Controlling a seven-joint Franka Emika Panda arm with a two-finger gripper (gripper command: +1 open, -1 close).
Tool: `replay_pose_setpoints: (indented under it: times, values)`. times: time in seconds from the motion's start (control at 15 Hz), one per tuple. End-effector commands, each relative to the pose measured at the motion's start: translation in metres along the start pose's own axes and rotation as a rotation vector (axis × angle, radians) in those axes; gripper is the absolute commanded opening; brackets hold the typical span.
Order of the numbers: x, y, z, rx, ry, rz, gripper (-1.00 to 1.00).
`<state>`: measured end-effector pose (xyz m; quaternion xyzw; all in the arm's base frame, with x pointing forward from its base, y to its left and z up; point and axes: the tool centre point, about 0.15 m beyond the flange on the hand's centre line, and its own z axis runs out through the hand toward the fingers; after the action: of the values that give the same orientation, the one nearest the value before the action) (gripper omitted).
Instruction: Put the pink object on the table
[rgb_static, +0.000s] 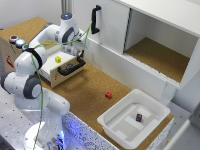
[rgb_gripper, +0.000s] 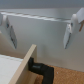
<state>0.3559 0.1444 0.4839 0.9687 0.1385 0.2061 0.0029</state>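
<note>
The pink object (rgb_static: 108, 95) sits alone on the bare cork of the bench (rgb_static: 85, 92), a little way off the white tub (rgb_static: 134, 118) toward the open drawer, touching nothing. It looks like a tiny solid block, so I judge it light, stiff and unlikely to break; its flat opposite faces are the natural place to pinch it, squarely and low, since something this small could easily squirt out or tip if it is caught on a corner. Its surface finish is too small to make out, so how slippery it is remains a guess. As it already rests on the cork, the task appears done or nearly so. The white tub holds only a dark purple block (rgb_static: 139, 117), lying in its inner well on the side far from the pink object. Beyond the pink object from the tub, the pulled-out drawer (rgb_static: 62, 69) with the black handle (rgb_static: 71, 68) carries a yellow block (rgb_static: 58, 59). The pincer (rgb_gripper: 39, 31) hovers over that drawer, well apart from the pink object; in the wrist view its two fingers (rgb_gripper: 10, 31) are spread wide with nothing between them, and the drawer's wooden edge and black handle lie below.
</note>
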Motion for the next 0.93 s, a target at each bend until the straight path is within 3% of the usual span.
replay_pose_setpoints:
  times: [0.0,0.2,0.27,0.47,0.87]
  values:
    - [0.011,-0.011,-0.003,-0.030,-0.065,0.005,1.00]
    - [0.011,-0.011,-0.003,-0.030,-0.065,0.005,1.00]
    - [0.003,0.001,-0.003,-0.013,0.005,-0.023,1.00]
    - [0.042,0.001,-0.018,0.053,0.050,-0.173,1.00]
    - [0.057,-0.062,-0.008,0.236,-0.002,-0.616,1.00]
